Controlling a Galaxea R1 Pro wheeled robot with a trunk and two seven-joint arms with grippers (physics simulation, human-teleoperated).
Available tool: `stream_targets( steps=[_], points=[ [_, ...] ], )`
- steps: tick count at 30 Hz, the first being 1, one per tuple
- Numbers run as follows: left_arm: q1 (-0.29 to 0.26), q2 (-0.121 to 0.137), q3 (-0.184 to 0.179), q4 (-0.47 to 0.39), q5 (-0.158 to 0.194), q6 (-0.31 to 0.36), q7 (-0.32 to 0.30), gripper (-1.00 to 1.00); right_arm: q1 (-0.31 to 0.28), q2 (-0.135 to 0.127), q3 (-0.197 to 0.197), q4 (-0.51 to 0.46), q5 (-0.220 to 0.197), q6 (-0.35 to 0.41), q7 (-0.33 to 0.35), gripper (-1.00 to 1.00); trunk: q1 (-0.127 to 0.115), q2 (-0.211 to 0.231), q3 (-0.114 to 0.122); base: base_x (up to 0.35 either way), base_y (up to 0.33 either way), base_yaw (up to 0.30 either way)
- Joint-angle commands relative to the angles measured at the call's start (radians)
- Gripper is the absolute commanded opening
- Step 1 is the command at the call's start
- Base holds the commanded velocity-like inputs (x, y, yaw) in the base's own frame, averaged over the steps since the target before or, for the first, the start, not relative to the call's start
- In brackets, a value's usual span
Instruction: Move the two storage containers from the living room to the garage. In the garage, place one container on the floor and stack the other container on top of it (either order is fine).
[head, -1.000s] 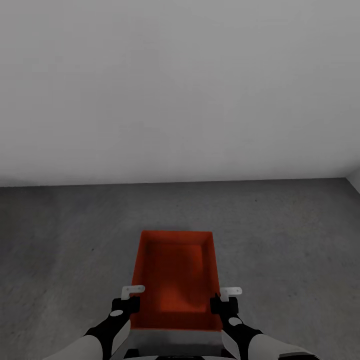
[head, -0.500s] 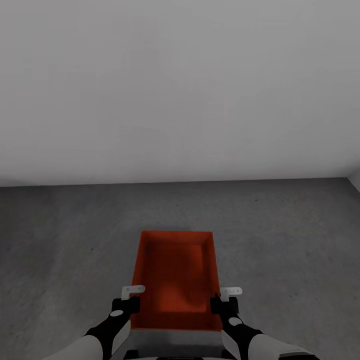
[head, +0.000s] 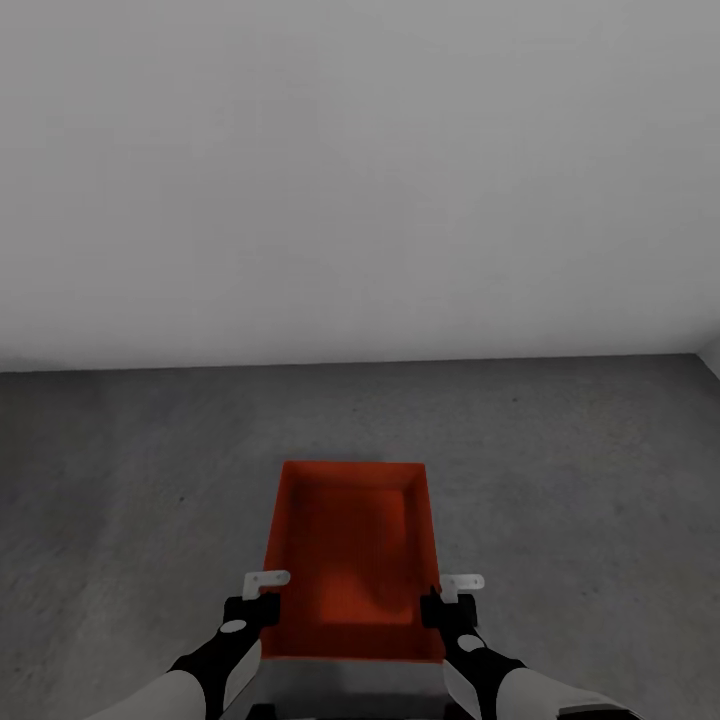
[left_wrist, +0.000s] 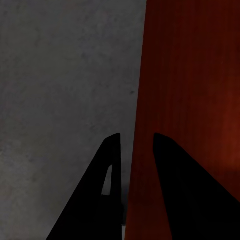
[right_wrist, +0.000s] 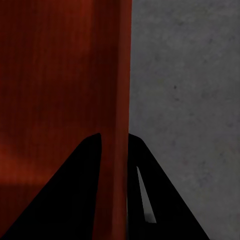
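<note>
While held above floor (head: 560, 480), storage container (head: 345, 540) gripped both sides: left gripper (head: 262, 600) clamps left wall, right gripper (head: 448, 600) clamps right wall.

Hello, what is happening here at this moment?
The robot holds one orange-red storage container with both arms above the dark grey floor, facing a pale grey wall. The left gripper pinches the left side wall, the right gripper the right side wall. The container looks empty.
</note>
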Motion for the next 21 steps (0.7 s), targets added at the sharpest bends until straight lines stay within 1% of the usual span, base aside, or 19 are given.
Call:
stream_targets(
  steps=[1,21],
  points=[
    [0.0,0.0,0.017,0.004,0.006,-0.004,0.011,-1.0,-0.001,0.002,-0.047,-0.003,0.031,-0.001,-0.005,-1.0,0.004,-0.008,-0.004,0.0,0.0,0.0],
    [0.0,-0.001,0.017,0.004,0.006,-0.004,0.011,-1.0,-0.001,0.002,-0.047,-0.003,0.031,-0.001,-0.005,-1.0,0.081,-0.148,-0.066,0.0,0.0,0.0]
  ],
)
